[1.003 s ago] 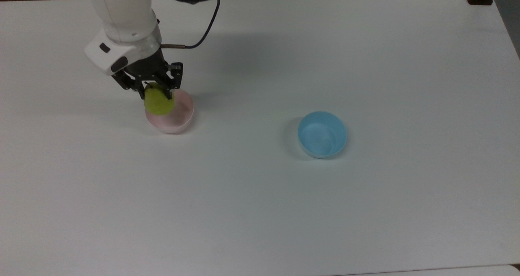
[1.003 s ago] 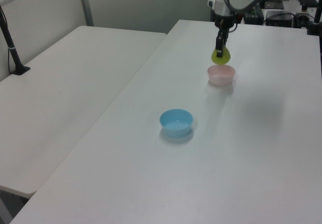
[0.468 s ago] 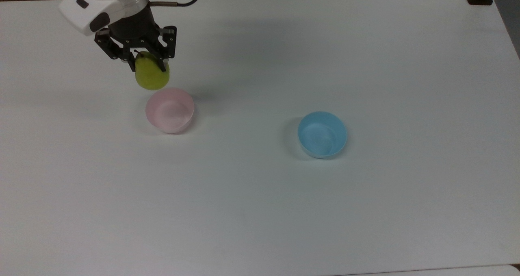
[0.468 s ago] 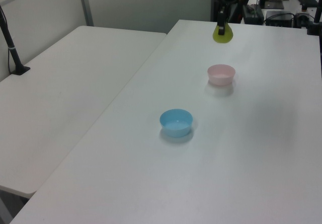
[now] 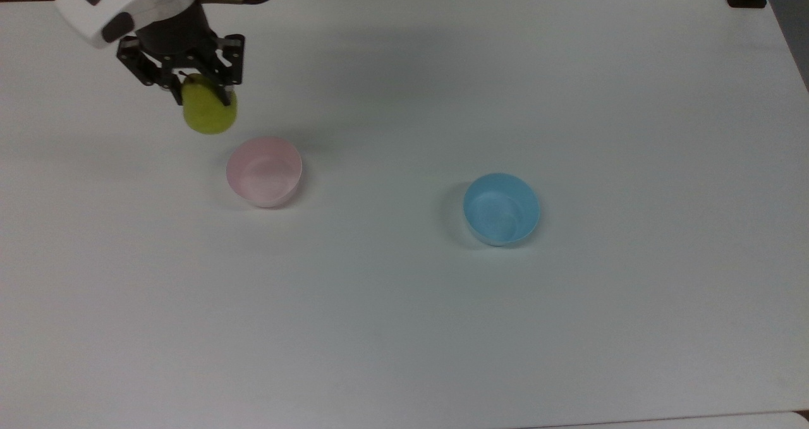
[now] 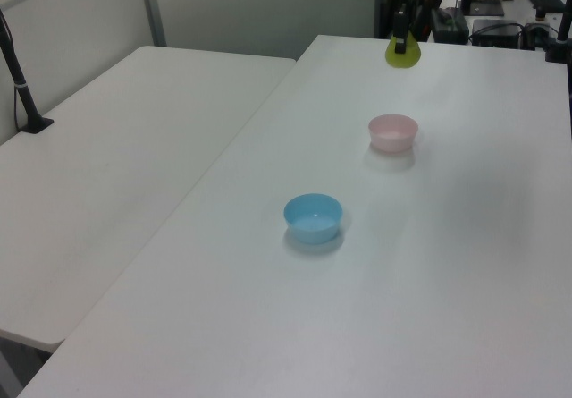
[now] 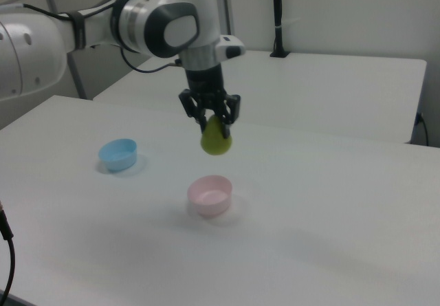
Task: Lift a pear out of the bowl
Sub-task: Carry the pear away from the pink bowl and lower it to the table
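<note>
The black two-finger gripper on the white arm is clamped on the small yellow-green pear, gripping it at its narrow upper end so that the rounded body hangs below the fingers. That high grip probably suits the shape: the neck is the slimmest part and fits between the two fingers, while the heavy belly hangs straight down and is less likely to swing or twist out.

In the right view the pear hangs well above the small round pale pink bowl, clear of its rim. In the top view the fruit sits up and to the top view's left of the pink bowl, and the bowl's inside shows bare. In the left view the pear is at the far end of the white table, beyond the pink bowl.

I judge the pick done: the fruit is out of the bowl and carried in the air. Holding it this high keeps it from knocking the light bowl over, since a thin plastic bowl of this kind would likely slide or tip at a touch.

The light blue round bowl stands well apart, to the top view's right of the pink one, and holds nothing that I can see. It plays no part in the grasp.
</note>
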